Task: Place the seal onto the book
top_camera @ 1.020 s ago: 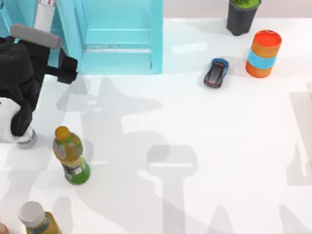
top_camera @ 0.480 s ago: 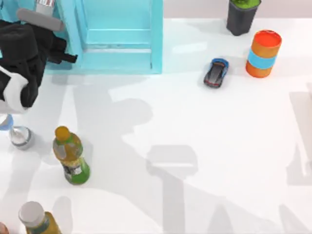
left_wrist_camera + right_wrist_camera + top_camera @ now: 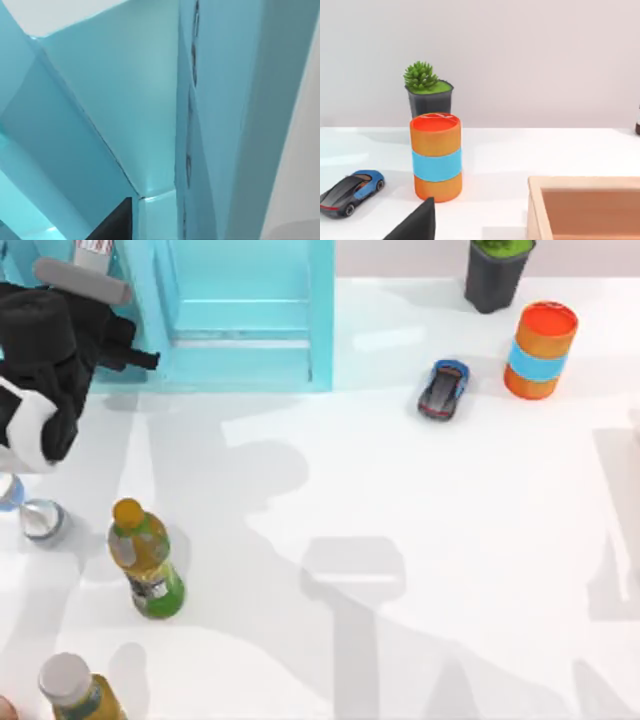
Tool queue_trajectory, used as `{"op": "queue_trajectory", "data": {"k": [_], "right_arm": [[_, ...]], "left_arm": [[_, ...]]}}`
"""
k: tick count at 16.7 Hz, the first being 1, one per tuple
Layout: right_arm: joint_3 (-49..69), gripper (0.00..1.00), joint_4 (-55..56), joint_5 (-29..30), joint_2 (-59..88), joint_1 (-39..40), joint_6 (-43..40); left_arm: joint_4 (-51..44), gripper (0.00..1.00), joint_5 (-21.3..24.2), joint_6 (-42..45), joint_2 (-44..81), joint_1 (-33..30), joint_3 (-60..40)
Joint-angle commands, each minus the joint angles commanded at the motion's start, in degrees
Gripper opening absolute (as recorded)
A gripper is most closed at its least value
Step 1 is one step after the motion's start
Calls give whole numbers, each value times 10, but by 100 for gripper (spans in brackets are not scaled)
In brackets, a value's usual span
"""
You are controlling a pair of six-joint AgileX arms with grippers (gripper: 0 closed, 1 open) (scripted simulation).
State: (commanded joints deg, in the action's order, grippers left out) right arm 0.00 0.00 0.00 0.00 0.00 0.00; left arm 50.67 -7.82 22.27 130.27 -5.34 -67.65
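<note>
Left arm (image 3: 50, 360) at table's far left, against the turquoise shelf unit (image 3: 245, 315); jaw state cannot be told. Orange cylinder with blue band (image 3: 436, 157) stands just beside a blue-black toy car (image 3: 351, 192).

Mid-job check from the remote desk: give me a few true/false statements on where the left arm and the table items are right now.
1. The left arm is at the table's far left, beside the turquoise shelf unit. True.
2. The toy car lies left of the orange cylinder. True.
3. The potted plant stands in front of the orange cylinder in the right wrist view. False: it stands behind it.
4. The green bottle lies flat on its side. False: it stands upright.
5. A wooden tray shows in the right wrist view. True.
</note>
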Motion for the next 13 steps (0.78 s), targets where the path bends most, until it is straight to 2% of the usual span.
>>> {"op": "queue_trajectory", "data": {"k": [10,13], "right_arm": [[0,100,0,0,0,0,0],[0,100,0,0,0,0,0]], "left_arm": [[0,2,0,0,0,0,0],[0,0,0,0,0,0,0]]}}
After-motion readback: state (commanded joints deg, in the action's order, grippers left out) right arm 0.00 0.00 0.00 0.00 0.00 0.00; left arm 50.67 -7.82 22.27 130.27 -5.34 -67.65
